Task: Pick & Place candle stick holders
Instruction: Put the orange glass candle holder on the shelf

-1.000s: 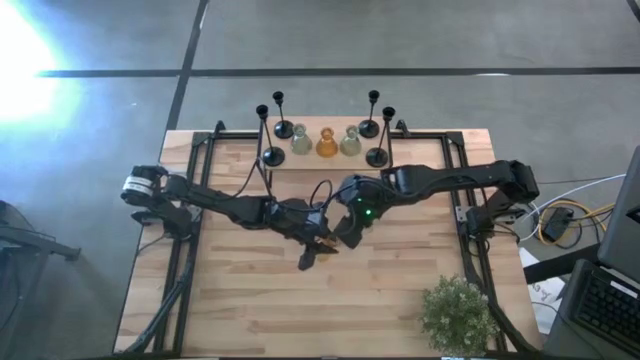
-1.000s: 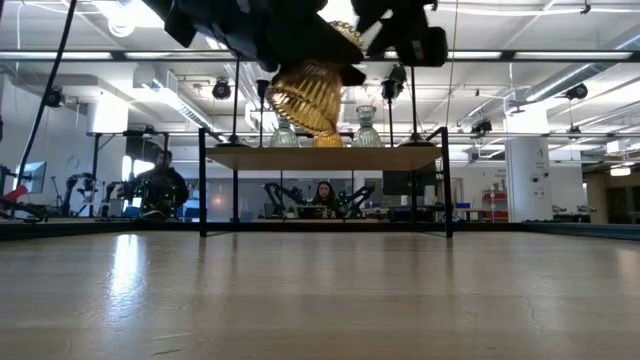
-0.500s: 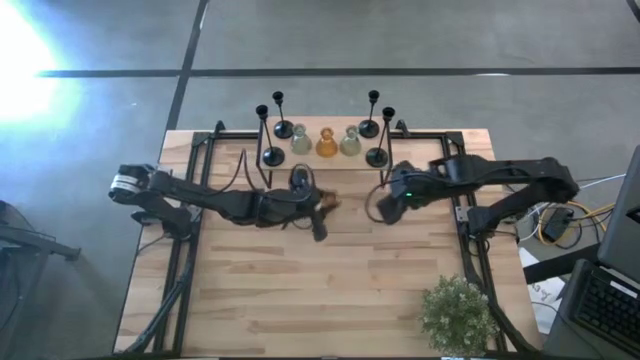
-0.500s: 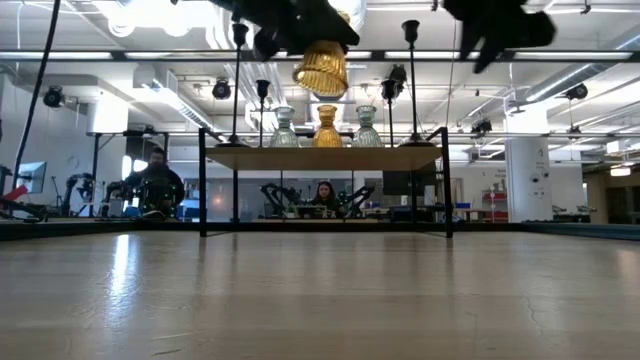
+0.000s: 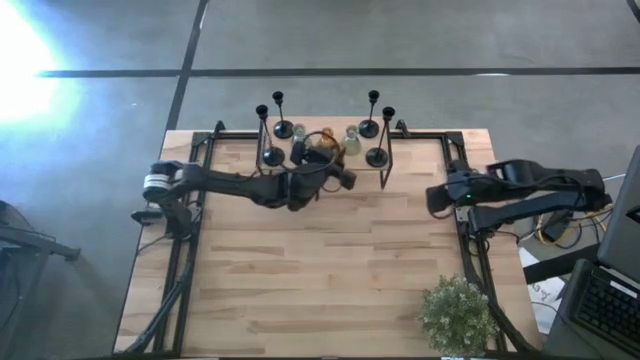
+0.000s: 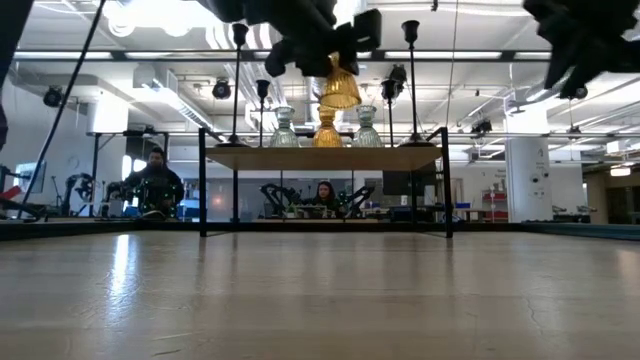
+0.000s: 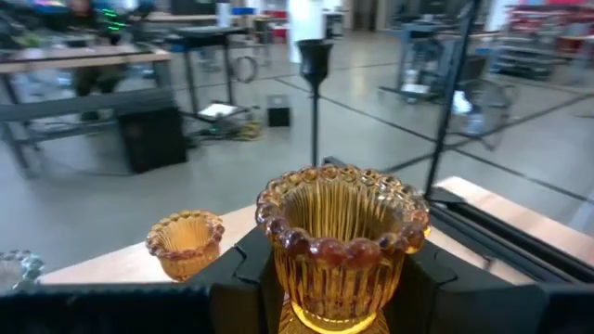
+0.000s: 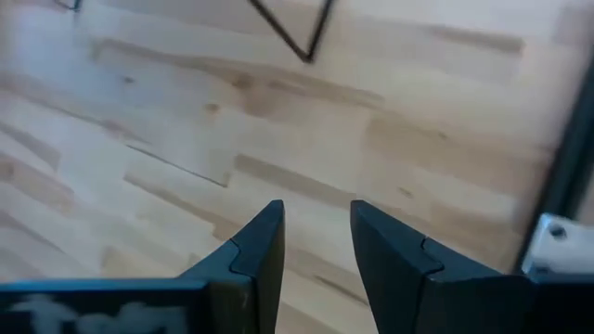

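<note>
My left gripper (image 5: 328,168) reaches over the far middle of the table and is shut on an amber glass candle stick holder (image 7: 339,241), holding it up in front of a raised wooden shelf (image 6: 250,157). On the shelf stand a second amber holder (image 6: 327,128), two pale-green glass holders (image 6: 284,128) (image 6: 366,126) and several black stemmed holders (image 5: 272,157), each on its base. My right gripper (image 8: 316,232) hangs open over the table's right side with nothing between its fingers. My left gripper pinches the amber holder's narrow waist (image 7: 297,283) between its two fingers, one on each side. The fingers lie level, coming from the table's near side. The holder stands upright, scalloped rim up, lifted clear and higher than the shelf top.
A green potted plant (image 5: 458,310) stands at the near right corner. The shelf's black metal frame (image 5: 390,150) runs along the far edge, and black rails (image 5: 465,230) run down both sides of the table. People sit at benches in the room beyond (image 6: 160,180).
My left gripper has carried the amber holder from the table's middle up and toward the far edge, to the shelf, and has turned it from tipped to upright. My right gripper has drawn away from the holder, back toward the table's right edge.
</note>
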